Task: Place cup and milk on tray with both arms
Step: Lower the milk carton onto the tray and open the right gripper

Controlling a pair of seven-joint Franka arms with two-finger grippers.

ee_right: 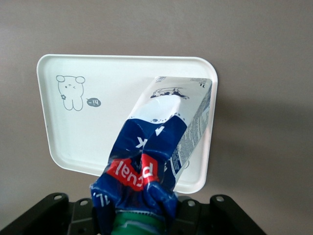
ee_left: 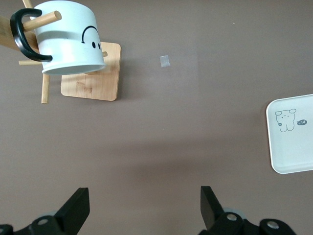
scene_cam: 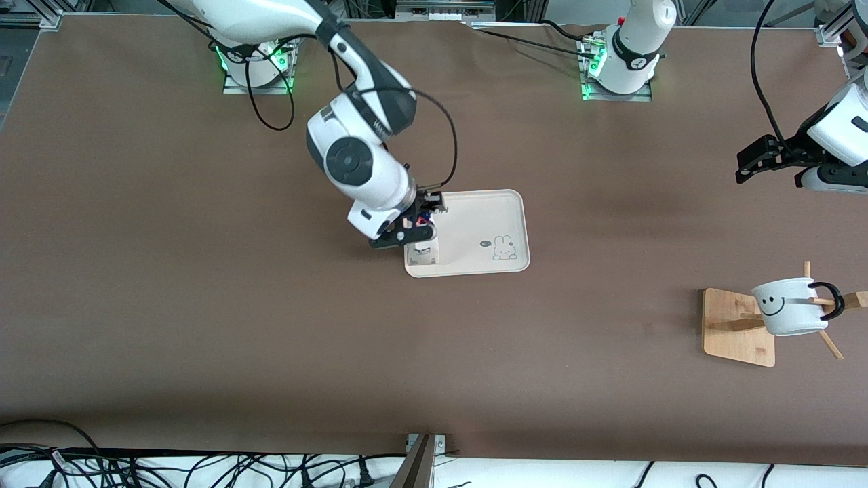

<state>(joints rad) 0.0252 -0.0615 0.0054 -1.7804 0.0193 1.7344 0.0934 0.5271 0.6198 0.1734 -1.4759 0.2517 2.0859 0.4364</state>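
We see the right gripper over the tray, at the tray's end toward the right arm's side of the table. Its jaws are closed on the top of the milk, which hangs below them, and in the right wrist view the milk is crumpled near the green cap where it is squeezed. The white lower part of the carton is at the tray, but we cannot tell if it touches the surface already. The bunny drawing is at the tray's other end, toward the left arm's side, and nothing covers it.

The left gripper waits in the air over the bare table near the left arm's end. Its jaws are wide apart with nothing between them, and both fingers are seen in the left wrist view.

The cup is well apart from the tray, at the left arm's end of the table and nearer to the front camera. It hangs tilted by its black handle on a peg of the wooden rack.
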